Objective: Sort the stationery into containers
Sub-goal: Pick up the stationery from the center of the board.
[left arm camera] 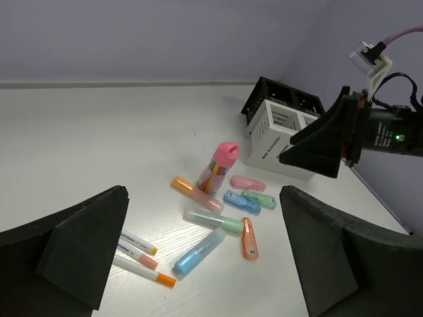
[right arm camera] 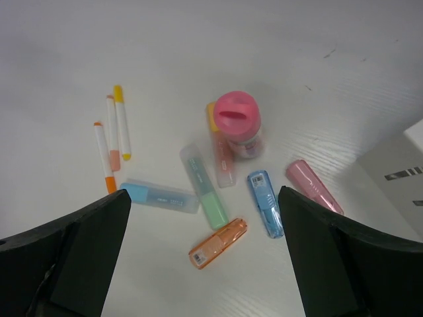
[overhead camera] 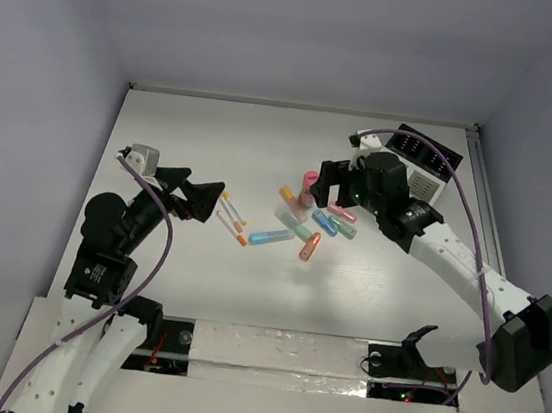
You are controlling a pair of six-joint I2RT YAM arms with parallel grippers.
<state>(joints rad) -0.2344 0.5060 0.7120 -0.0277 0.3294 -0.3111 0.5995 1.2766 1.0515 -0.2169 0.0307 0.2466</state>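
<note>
The stationery lies loose mid-table (overhead camera: 304, 222): a stubby pink-capped cylinder (right arm camera: 236, 122), blue (right arm camera: 158, 196) and green (right arm camera: 206, 196) highlighter-like pieces, orange (right arm camera: 218, 243), blue (right arm camera: 264, 203) and pink (right arm camera: 314, 187) capsules, and three thin white sticks (right arm camera: 112, 135). My right gripper (right arm camera: 203, 193) is open and empty above the cluster, also seen from above (overhead camera: 331, 188). My left gripper (left arm camera: 203, 193) is open and empty, left of the pile by the sticks (overhead camera: 232, 216), as the top view shows (overhead camera: 206, 201). The white slatted organizer (left arm camera: 277, 135) with its black section (left arm camera: 277, 99) stands at the back right.
The organizer shows in the top view (overhead camera: 422, 184), close behind my right wrist. In the left wrist view my right gripper (left arm camera: 324, 142) hangs just in front of the organizer. A green capsule (left arm camera: 260, 199) lies beside the blue one. The table's walls close in on the left, right and far sides.
</note>
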